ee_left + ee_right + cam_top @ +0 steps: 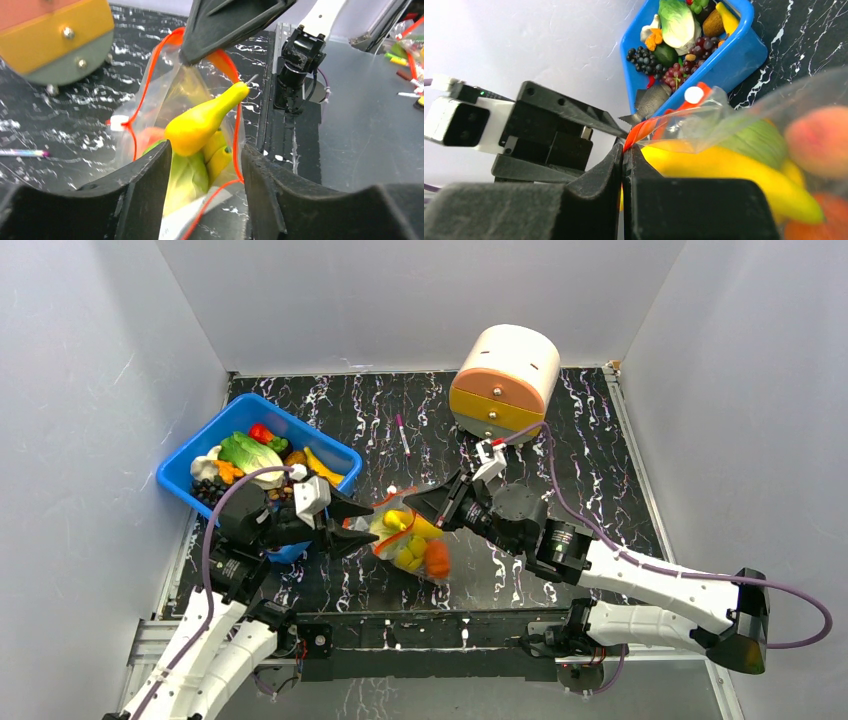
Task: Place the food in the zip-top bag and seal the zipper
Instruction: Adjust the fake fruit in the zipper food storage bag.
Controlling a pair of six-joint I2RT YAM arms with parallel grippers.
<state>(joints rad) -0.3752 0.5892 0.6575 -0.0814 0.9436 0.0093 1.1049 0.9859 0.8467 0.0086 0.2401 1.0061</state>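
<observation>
The thin, slippery zip-top bag point(405, 535) sags with light food point(200, 125); hold its stiffer zipper point(644, 129), where the right tool point(624, 152) pinches. The left tool point(205, 147) stands spread, perhaps touching the bag.

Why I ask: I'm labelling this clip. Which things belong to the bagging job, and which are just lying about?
Job: zip-top bag; its zipper, pinched by the right claw; left claw astride the bag; food in the bag and in the blue bin.
Lying about: round drawer box; pen.
</observation>
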